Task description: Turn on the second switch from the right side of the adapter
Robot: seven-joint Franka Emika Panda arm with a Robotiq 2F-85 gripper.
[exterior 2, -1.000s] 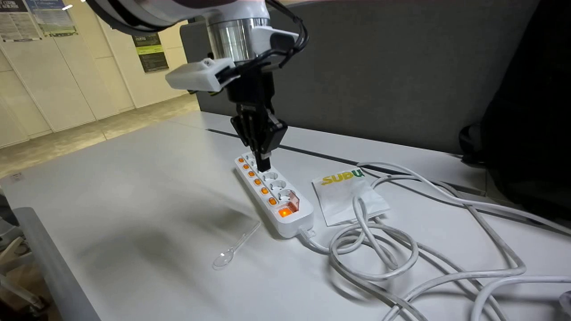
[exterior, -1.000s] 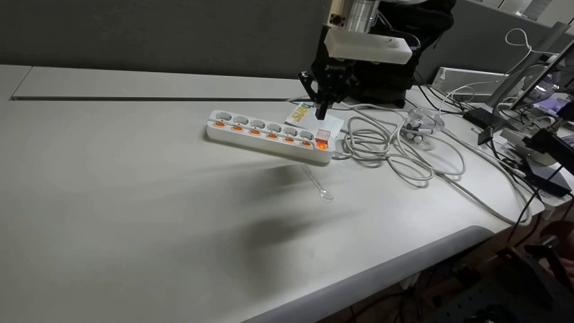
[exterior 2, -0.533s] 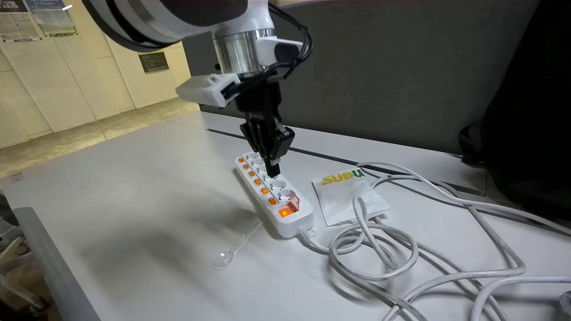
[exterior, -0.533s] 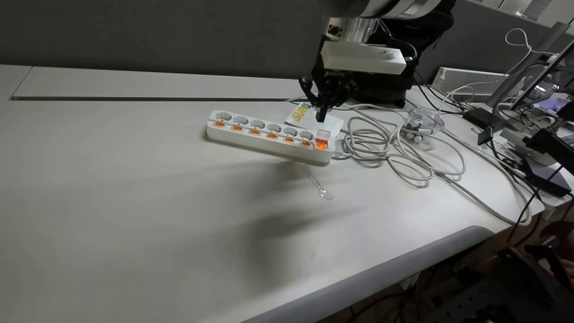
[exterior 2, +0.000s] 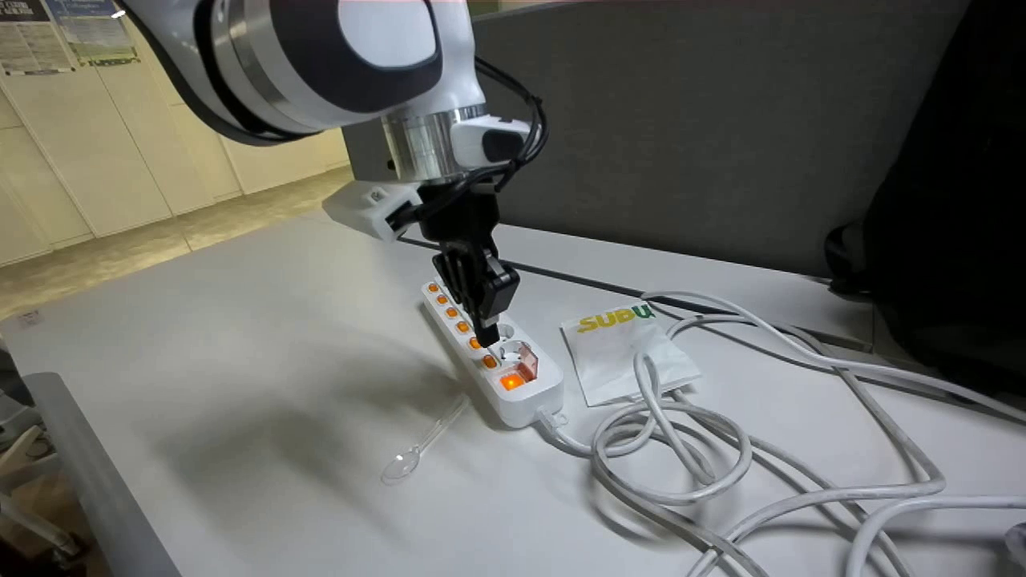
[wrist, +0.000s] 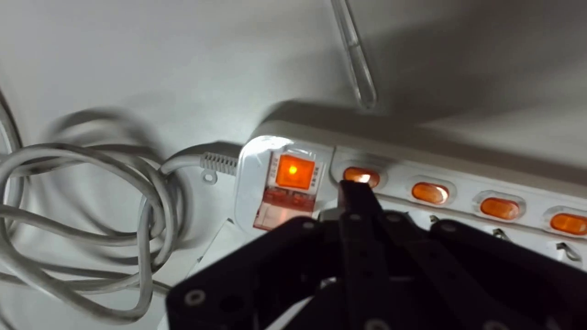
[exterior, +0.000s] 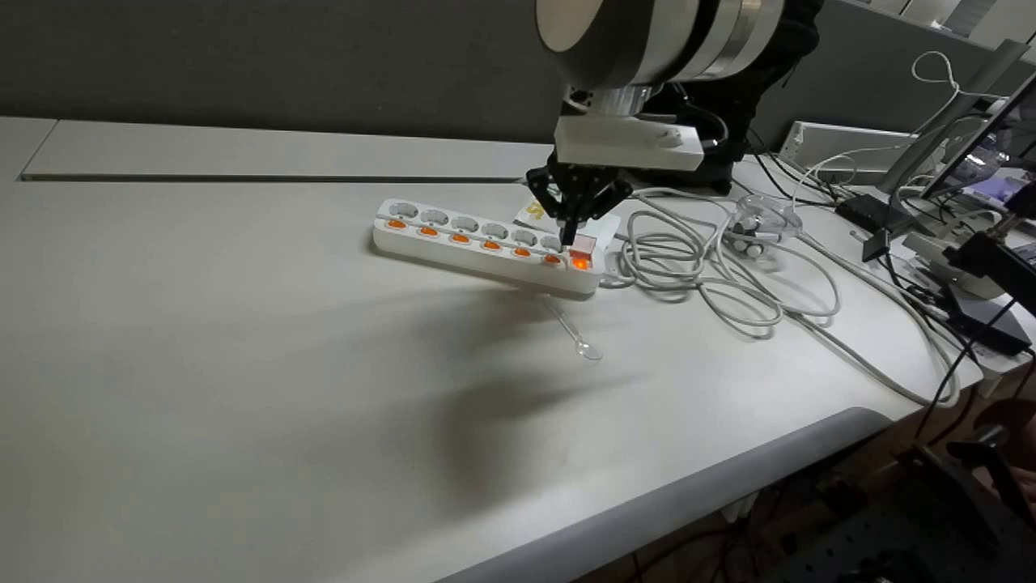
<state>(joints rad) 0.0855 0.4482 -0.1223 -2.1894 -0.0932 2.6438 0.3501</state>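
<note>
Probably light and rigid, the adapter (exterior: 477, 257) toward the far edge of the desk (exterior: 243, 380) may skid; press its second switch (wrist: 361, 176) down with the closed, empty gripper (exterior 2: 486, 340)

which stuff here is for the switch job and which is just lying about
For the job:
power strip
orange oval switch beside the square switch
pincer

Just lying about:
clear plastic spoon
white paper lettered SUB
black bag

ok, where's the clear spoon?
In an exterior view, the clear spoon lies on the desk just below the right end of the white power strip, close to it but not touching.
</note>
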